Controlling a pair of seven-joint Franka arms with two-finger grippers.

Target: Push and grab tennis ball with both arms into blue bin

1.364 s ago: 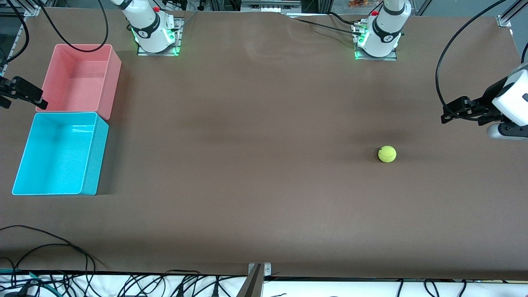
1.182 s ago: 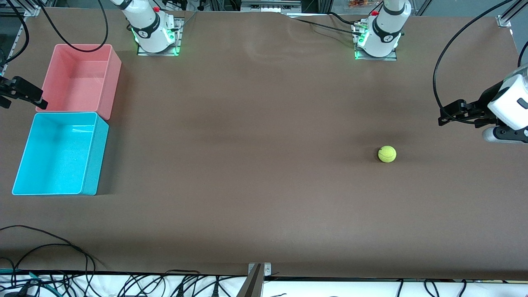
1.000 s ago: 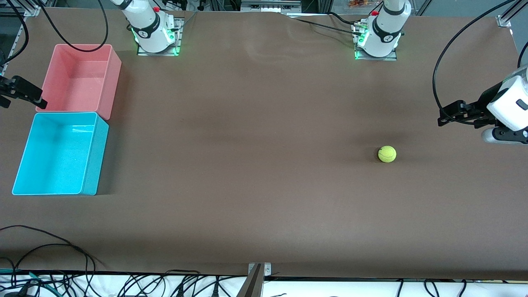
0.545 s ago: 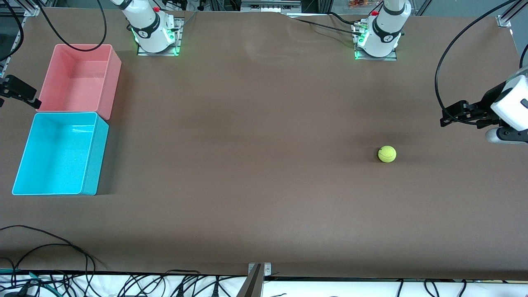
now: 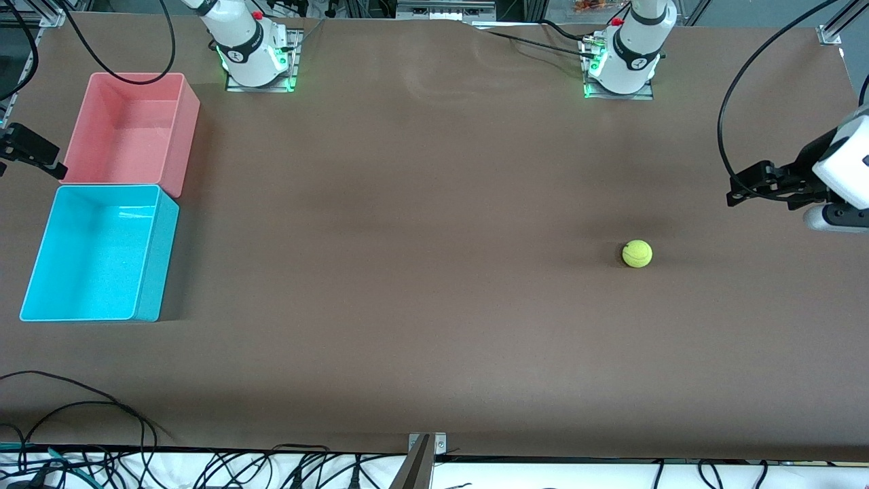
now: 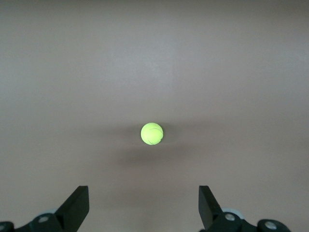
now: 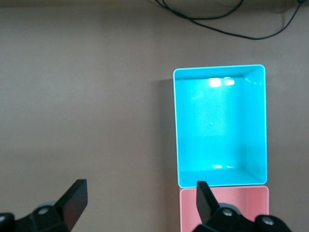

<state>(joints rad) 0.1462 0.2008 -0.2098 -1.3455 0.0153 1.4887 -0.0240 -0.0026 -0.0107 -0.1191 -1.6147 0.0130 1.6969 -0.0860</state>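
Observation:
The tennis ball (image 5: 637, 253) is a small yellow-green ball lying alone on the brown table toward the left arm's end. In the left wrist view the ball (image 6: 151, 134) sits ahead of my open left gripper (image 6: 143, 193), well apart from it. From the front, the left gripper (image 5: 736, 190) hovers over the table's end, pointing toward the ball. The blue bin (image 5: 159, 258) stands empty at the right arm's end. My right gripper (image 5: 47, 163) hangs open over the table's end beside the pink bin; in its wrist view that gripper (image 7: 140, 186) holds nothing and the blue bin (image 7: 219, 125) lies ahead.
A pink bin (image 5: 185, 136) of like size, also empty, touches the blue bin on the side farther from the front camera; it shows again as the pink bin (image 7: 224, 208). Black cables (image 5: 75, 407) trail along the table's front edge.
The left gripper drifted slightly toward the middle of the table, then back toward its end. The right gripper shifted a little outward past the pink bin. The ball stayed still.

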